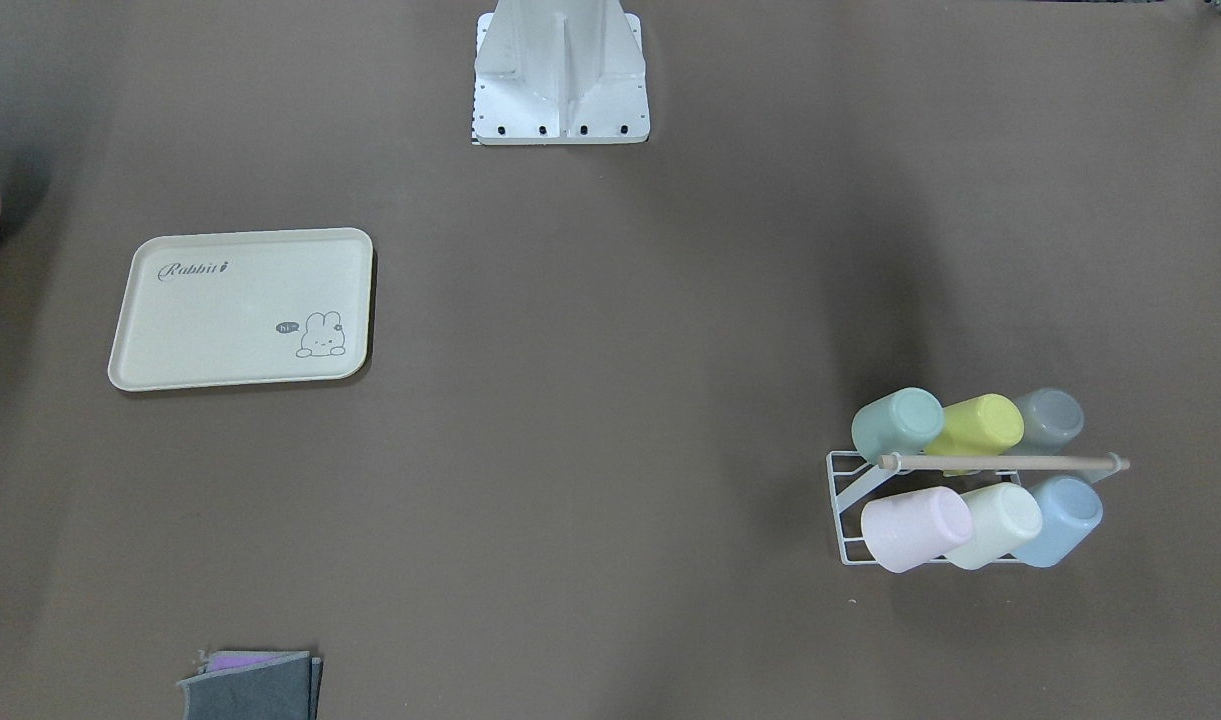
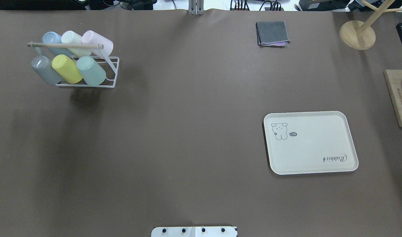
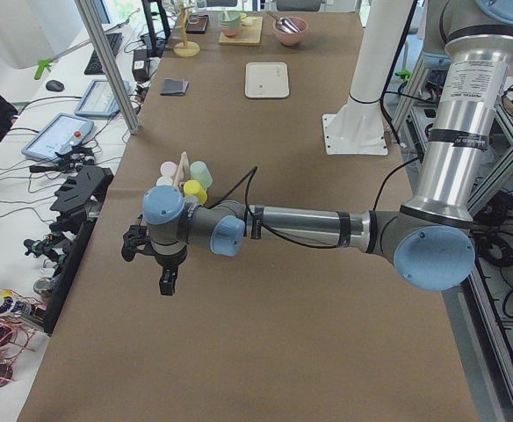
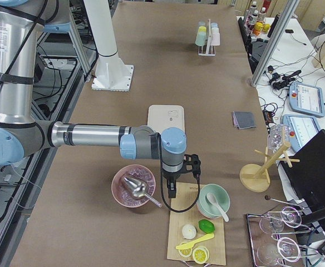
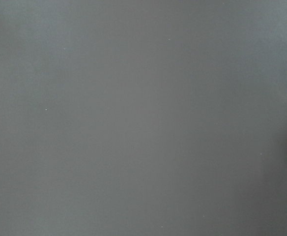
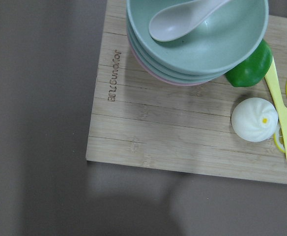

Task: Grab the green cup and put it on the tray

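Nothing of the task is done yet. The green cup [image 2: 91, 70] lies tipped in the wire rack [image 2: 116, 73] at the upper left of the overhead view, just beside a yellow cup [image 2: 67, 68], with no claw on it. The tray [image 2: 312, 154] sits at the lower right with no cup on it, well apart from the rack. My left claw [image 3: 166, 280] hangs over the bench [image 2: 187, 115] near the rack. My right claw [image 4: 172, 190] hangs over a wooden board [image 4: 180, 222]. I cannot tell whether either is spread or pressed together. Reaching, gripping, carrying and setting down all remain.
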You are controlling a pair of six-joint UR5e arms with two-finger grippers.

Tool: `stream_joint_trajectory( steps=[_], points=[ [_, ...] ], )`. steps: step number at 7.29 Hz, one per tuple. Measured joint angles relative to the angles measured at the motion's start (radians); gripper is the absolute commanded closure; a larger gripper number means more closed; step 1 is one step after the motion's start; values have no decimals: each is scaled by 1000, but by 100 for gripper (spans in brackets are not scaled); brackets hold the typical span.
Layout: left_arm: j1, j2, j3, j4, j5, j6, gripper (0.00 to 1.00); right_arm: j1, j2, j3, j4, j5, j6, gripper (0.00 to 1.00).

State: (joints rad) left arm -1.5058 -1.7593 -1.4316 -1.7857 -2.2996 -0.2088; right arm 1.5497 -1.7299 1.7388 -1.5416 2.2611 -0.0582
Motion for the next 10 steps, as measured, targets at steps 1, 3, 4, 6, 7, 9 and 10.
stream_joint_trajectory(
  steps=[1,3,4,6,7,9,10],
  points=[
    [3,-6,5,1,0,-1,1,0,1,-3,0,0,0,0],
    [8,-17,22,6,0,0,1,-2,3,-12,0,0,1,0],
    [9,-21,41,4,0,2,1,-3,5,-16,1,-1,1,0],
    [10,-21,72,2,0,8,1,-5,10,-20,2,-1,1,0],
    [10,-21,78,1,0,9,1,-5,12,-20,15,0,2,0],
    [10,-23,100,1,0,9,1,-5,17,-19,58,21,10,0],
    [10,-24,106,0,0,8,1,-5,20,-19,65,42,12,0]
  ],
)
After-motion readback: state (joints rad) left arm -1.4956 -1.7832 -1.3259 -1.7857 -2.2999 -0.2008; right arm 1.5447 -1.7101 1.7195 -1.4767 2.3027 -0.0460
